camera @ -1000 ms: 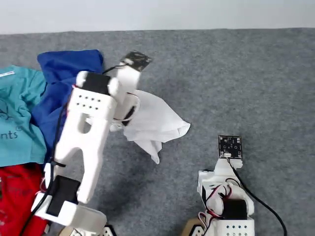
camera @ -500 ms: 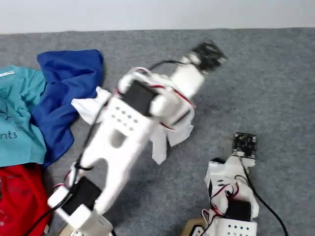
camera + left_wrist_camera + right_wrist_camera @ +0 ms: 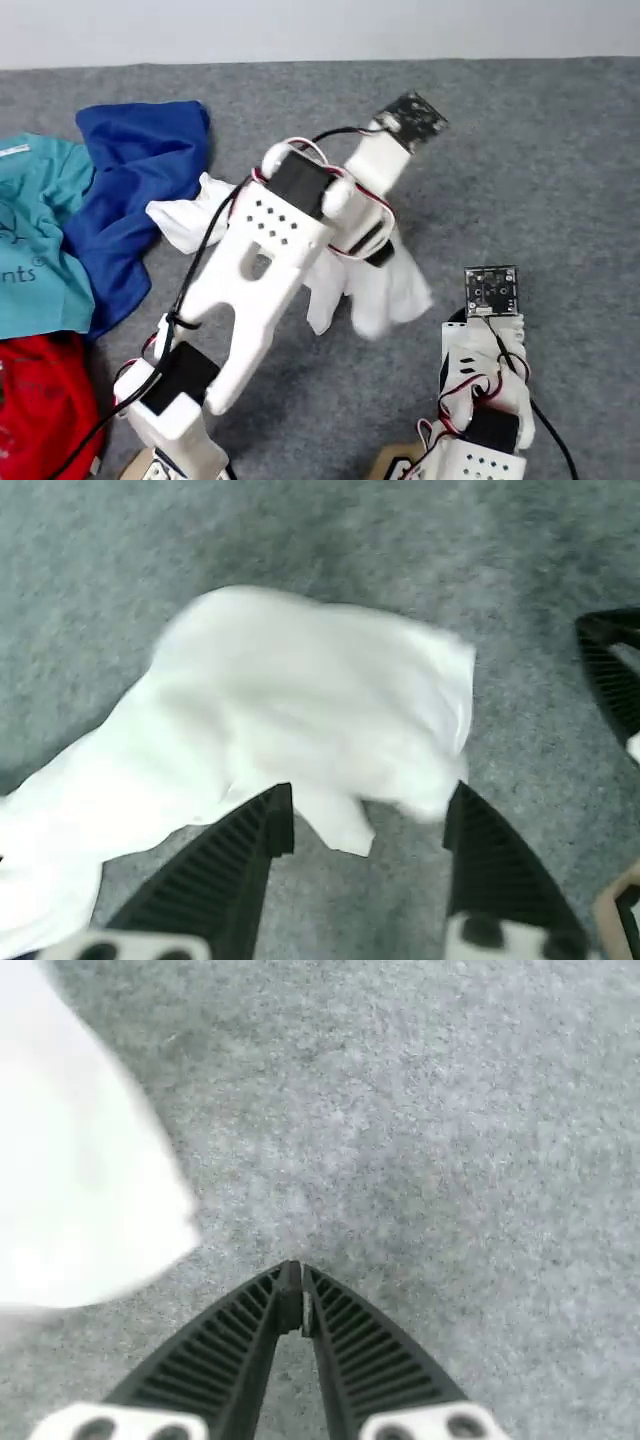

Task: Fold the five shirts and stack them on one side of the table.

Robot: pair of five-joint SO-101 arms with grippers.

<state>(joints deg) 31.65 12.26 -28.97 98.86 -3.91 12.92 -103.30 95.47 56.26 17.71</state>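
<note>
Probably a lab bench: grey felt table (image 3: pixel 520 150), bare white wall (image 3: pixel 300 30).

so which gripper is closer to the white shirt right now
Left. The left gripper hangs open right above the white shirt. The right gripper is shut over the grey mat, the shirt off to its side.

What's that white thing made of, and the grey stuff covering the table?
The white shirt looks like soft, matte cloth, perhaps cotton: it drapes and creases limply. The table cover looks like grey felt or short-pile carpet, by its fuzzy, speckled surface.
</note>
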